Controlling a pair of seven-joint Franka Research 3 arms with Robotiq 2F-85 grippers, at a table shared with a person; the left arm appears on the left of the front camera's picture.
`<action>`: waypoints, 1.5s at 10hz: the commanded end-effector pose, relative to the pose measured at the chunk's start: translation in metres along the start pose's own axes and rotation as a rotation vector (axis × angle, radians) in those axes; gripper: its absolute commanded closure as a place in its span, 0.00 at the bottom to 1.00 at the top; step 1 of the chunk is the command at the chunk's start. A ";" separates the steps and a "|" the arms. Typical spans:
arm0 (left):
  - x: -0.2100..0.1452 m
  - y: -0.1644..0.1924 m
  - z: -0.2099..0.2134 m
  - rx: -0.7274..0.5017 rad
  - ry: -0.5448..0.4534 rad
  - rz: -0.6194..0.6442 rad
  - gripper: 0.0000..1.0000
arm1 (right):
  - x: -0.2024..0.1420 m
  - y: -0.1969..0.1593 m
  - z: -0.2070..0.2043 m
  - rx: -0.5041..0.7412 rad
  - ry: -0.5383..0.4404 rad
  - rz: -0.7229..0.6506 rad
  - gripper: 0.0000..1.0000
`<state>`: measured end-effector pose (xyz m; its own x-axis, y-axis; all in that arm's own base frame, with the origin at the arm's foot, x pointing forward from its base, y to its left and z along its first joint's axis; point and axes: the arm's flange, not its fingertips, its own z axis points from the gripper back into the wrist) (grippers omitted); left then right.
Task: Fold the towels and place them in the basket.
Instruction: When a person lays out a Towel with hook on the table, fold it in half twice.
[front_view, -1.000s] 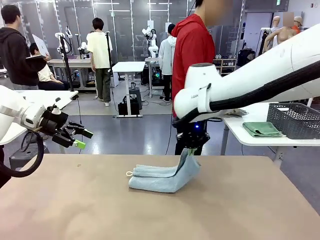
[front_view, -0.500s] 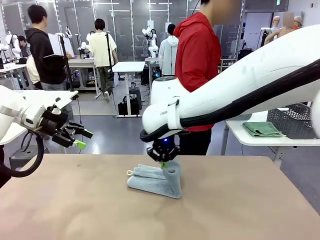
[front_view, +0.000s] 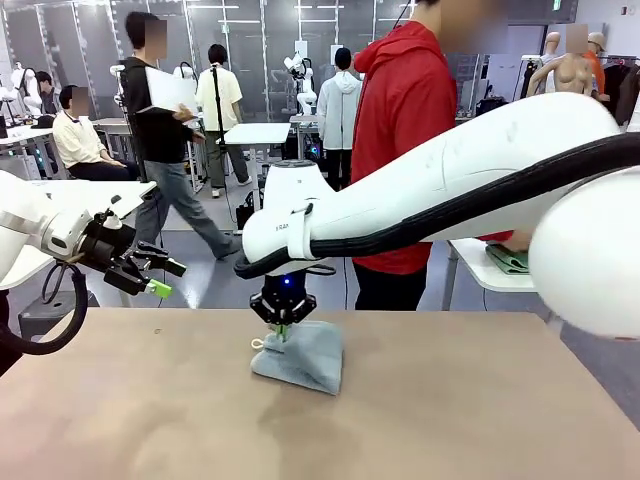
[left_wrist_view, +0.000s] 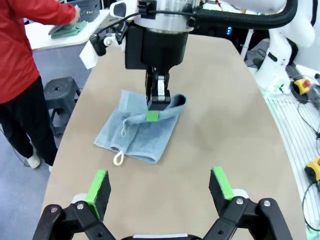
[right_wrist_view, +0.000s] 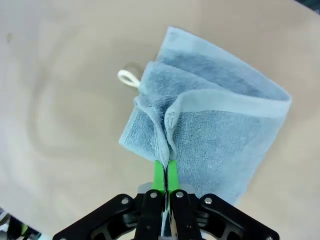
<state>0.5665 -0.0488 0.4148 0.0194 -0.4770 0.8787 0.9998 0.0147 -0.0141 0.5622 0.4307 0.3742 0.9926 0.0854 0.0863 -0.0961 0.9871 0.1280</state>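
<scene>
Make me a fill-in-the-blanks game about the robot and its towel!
1. The right gripper is ____ on an edge of the pale grey-blue towel.
2. The left gripper, away from the towel, has its jaws ____.
3. The person across the table wears a ____ top.
4. At one corner the towel has a little ____ loop.

Missing words: shut, open, red, white.
</scene>
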 end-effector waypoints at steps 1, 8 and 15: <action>0.002 0.000 0.001 0.000 0.002 0.017 0.00 | 0.008 0.016 -0.007 0.045 -0.001 -0.041 1.00; 0.002 0.000 0.001 0.000 0.002 0.017 0.00 | 0.022 0.021 -0.035 0.057 -0.183 -0.172 0.77; 0.002 0.000 0.001 0.000 0.002 0.017 0.00 | -0.023 -0.036 0.023 0.001 -0.100 -0.244 0.54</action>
<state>0.5665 -0.0486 0.4147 0.0198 -0.4771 0.8786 0.9998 0.0152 -0.0142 0.5701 0.4205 0.3790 0.9784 -0.1119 0.1739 0.0787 0.9791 0.1873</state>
